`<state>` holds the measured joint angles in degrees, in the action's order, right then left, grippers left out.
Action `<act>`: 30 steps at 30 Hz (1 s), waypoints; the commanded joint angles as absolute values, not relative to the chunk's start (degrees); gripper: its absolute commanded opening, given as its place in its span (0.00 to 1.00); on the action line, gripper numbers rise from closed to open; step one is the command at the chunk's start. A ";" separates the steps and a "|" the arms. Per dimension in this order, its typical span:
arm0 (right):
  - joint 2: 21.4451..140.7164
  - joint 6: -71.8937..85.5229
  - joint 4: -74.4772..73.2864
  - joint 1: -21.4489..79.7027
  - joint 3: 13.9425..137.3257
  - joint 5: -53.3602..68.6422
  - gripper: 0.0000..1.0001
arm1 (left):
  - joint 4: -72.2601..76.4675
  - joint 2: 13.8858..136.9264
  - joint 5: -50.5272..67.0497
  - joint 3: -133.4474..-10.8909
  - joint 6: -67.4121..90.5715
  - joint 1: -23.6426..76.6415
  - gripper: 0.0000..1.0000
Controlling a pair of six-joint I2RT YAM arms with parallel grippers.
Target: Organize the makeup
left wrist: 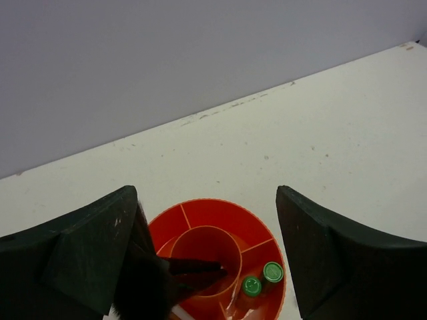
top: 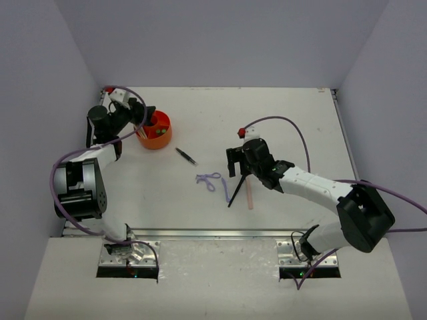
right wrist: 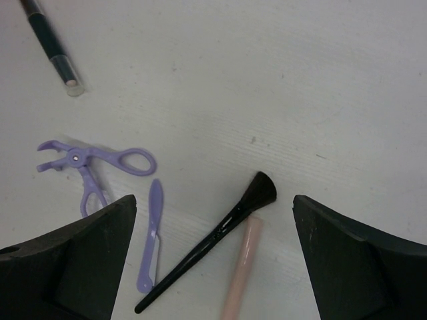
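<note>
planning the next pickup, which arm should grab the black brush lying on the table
Right. The right gripper, open, hangs directly over the brush, while the left gripper is far away above the orange tub.

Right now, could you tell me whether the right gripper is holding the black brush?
No, the black brush lies on the table, untouched, under the open right gripper.

Tool (right wrist: 213,213) spread wide over black brush (right wrist: 220,233), pink stick (right wrist: 239,273) just beside.
</note>
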<state>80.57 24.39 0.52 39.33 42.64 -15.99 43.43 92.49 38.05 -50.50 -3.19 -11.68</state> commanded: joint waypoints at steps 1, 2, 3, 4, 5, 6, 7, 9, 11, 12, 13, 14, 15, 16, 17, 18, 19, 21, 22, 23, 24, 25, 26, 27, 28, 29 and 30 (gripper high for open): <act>78.31 32.87 -3.21 37.75 41.97 -21.27 0.99 | 41.40 87.37 39.15 -52.38 -0.62 -11.25 0.86; 78.11 33.99 -3.91 37.71 42.10 -21.21 0.99 | 40.40 86.39 39.06 -52.75 0.20 -11.22 0.87; 77.83 35.06 -5.17 37.71 42.39 -21.07 0.99 | 39.11 84.77 38.82 -53.37 2.01 -11.19 0.88; 77.63 35.63 -6.48 37.71 42.71 -20.99 0.99 | 38.03 83.19 38.42 -54.02 2.33 -11.25 0.88; 77.17 35.96 -7.09 37.71 42.71 -20.90 0.99 | 35.86 82.12 37.82 -54.49 2.65 -11.25 0.88; 76.70 36.22 -7.78 37.71 42.67 -20.85 0.98 | 33.59 80.96 37.13 -55.02 2.88 -11.25 0.89; 76.19 36.29 -8.72 37.71 42.48 -20.91 0.94 | 31.00 79.51 36.19 -55.78 2.82 -11.25 0.89; 75.43 36.46 -11.24 37.71 41.86 -21.28 0.81 | 25.28 76.98 34.09 -57.12 1.72 -11.25 0.89; 75.09 36.21 -13.21 37.71 40.87 -21.59 0.65 | 19.84 74.71 31.94 -58.12 0.44 -11.25 0.89; 75.12 35.66 -14.20 37.71 40.00 -20.72 0.57 | 16.59 73.03 31.76 -58.44 -1.53 -11.25 0.89; 75.26 35.35 -15.14 37.71 39.31 -19.57 0.50 | 14.24 71.38 31.73 -58.24 -3.52 -11.29 0.89; 75.44 35.24 -15.95 37.71 38.81 -18.45 0.44 | 12.68 69.89 31.72 -57.71 -5.12 -11.33 0.90; 75.72 35.21 -16.43 37.71 38.45 -17.49 0.45 | 11.89 68.38 31.60 -56.65 -6.27 -11.31 0.90; 76.00 35.19 -16.91 37.71 38.08 -16.54 0.47 | 11.10 66.86 31.49 -55.59 -7.42 -11.28 0.90; 76.28 35.16 -17.39 37.71 37.72 -15.59 0.48 | 10.31 65.35 31.38 -54.53 -8.58 -11.25 0.91; 76.32 35.19 -17.66 37.74 37.37 -15.00 0.50 | 9.62 64.04 31.21 -53.39 -9.41 -11.32 0.91; 76.35 35.22 -17.94 37.77 37.03 -14.41 0.52 | 8.93 62.73 31.04 -52.26 -10.23 -11.39 0.92; 75.95 35.24 -18.19 37.79 36.14 -13.12 0.55 | 6.82 60.08 30.68 -50.91 -12.01 -11.25 0.93; 75.91 35.24 -17.81 37.83 35.60 -12.72 0.56 | 5.87 58.88 30.32 -50.54 -12.59 -11.32 0.93; 75.87 35.24 -17.41 37.86 35.06 -12.32 0.57 | 4.92 57.69 29.96 -50.18 -13.18 -11.39 0.93; 76.04 35.20 -17.13 37.93 34.67 -12.23 0.60 | 3.86 56.75 29.70 -49.87 -13.54 -11.38 0.93; 76.20 35.16 -17.05 37.97 34.54 -12.30 0.61 | 3.35 56.43 29.43 -49.65 -13.62 -11.34 0.93; 76.93 34.96 -17.10 37.97 34.59 -12.45 0.62 | 2.66 55.65 29.03 -49.28 -13.77 -11.29 0.94; 78.72 34.71 -17.28 38.02 34.87 -12.57 0.62 | 1.87 54.83 28.78 -49.00 -13.93 -11.25 0.94; 80.25 34.50 -17.57 38.10 35.61 -12.40 0.62 | 1.38 54.50 28.62 -48.71 -13.97 -11.29 0.94; 81.58 34.29 -17.91 38.22 36.38 -12.25 0.62 | 0.90 54.16 28.40 -48.30 -14.00 -11.31 0.94; 83.36 34.10 -18.29 38.41 36.87 -12.33 0.62 | 0.52 53.78 28.20 -47.98 -14.08 -11.26 0.94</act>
<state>78.73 34.52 -17.90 37.70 34.75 -12.88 3.11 55.89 29.77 -48.96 -12.24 -11.64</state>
